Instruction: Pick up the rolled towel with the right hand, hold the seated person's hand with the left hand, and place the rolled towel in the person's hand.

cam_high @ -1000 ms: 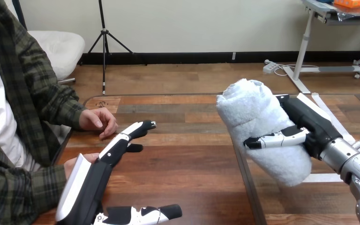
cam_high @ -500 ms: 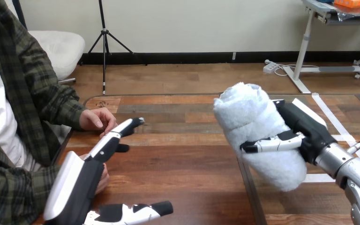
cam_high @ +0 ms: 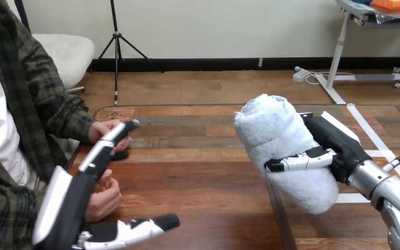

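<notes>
Right hand: the black, white-shelled right hand (cam_high: pixel 339 145) is closed round a white rolled terry towel (cam_high: pixel 275 130), its thumb (cam_high: pixel 297 162) curled across the front of the roll and its fingers hidden behind it.
Towel: lifted clear of the brown wooden plank bench (cam_high: pixel 203 172) at the view's right, tilted with its upper end leaning toward the middle of the bench.
Left hand: the black, white-shelled left hand (cam_high: pixel 75 204) is spread wide and holds nothing, with straight fingers (cam_high: pixel 107 140) reaching up the view's left and the thumb (cam_high: pixel 140 229) pointing toward the middle of the bench.
Person's farther hand: the person's farther hand (cam_high: pixel 103 130) rests at the bench's left edge. The left hand's fingertips lie across it, though contact cannot be told for sure from this angle.
Person's nearer hand: the person's nearer hand (cam_high: pixel 104 200) lies loosely curled just beside the left hand's palm, between the fingers and the thumb, with nothing closed round it.
Gap: towel and person's hands are well apart.
</notes>
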You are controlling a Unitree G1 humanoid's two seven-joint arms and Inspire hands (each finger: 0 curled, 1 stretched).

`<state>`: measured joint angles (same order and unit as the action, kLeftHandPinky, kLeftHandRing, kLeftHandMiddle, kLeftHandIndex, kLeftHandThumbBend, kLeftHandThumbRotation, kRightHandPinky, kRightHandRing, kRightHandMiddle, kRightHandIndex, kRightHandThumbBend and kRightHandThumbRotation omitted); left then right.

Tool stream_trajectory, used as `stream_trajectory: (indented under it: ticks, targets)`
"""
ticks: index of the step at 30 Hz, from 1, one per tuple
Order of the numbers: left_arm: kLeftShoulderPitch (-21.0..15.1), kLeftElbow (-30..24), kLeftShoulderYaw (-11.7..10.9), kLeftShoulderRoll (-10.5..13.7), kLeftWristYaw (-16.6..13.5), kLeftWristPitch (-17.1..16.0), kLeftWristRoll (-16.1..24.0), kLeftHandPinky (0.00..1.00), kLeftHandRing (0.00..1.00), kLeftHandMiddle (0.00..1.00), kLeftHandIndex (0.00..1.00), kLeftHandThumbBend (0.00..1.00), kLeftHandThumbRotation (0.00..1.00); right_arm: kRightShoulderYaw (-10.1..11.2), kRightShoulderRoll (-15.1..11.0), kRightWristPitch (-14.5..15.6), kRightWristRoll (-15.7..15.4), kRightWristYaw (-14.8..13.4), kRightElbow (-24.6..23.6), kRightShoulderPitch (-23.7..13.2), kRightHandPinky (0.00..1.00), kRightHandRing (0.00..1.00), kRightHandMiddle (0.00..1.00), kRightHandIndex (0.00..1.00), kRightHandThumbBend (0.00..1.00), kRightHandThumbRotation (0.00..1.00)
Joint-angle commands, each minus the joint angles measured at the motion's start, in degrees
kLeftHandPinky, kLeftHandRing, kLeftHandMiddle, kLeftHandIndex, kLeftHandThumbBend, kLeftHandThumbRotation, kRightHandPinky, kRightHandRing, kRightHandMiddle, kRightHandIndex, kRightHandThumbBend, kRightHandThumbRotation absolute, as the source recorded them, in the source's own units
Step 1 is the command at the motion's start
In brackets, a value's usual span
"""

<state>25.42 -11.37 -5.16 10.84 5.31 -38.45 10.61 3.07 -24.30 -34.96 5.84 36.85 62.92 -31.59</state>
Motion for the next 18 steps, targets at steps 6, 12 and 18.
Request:
stream_trajectory:
  ticks: [6, 12, 18]
  targets:
    - [-2.8, 1.0, 3.1, -0.1, 4.0, 0.1, -13.1, 0.82, 0.93, 0.93, 0.89, 1.00, 0.35, 1.3, 1.0, -1.0, 0.4, -1.2, -2.6, -2.6, 0.21, 0.26, 0.35, 0.41, 0.83, 0.00]
    - [-3.5, 2.3, 4.3, -1.4, 6.2, 0.1, -19.1, 0.85, 0.93, 0.92, 0.89, 1.00, 0.42, 1.2, 1.2, -1.1, 0.2, -1.4, -2.5, -2.5, 0.21, 0.26, 0.35, 0.41, 0.83, 0.00]
    - [-4.3, 3.2, 5.4, -2.4, 8.1, 0.7, -22.8, 0.86, 0.93, 0.93, 0.91, 1.00, 0.50, 1.2, 1.2, -1.3, 0.3, -1.1, -2.5, -2.4, 0.21, 0.26, 0.35, 0.41, 0.83, 0.00]
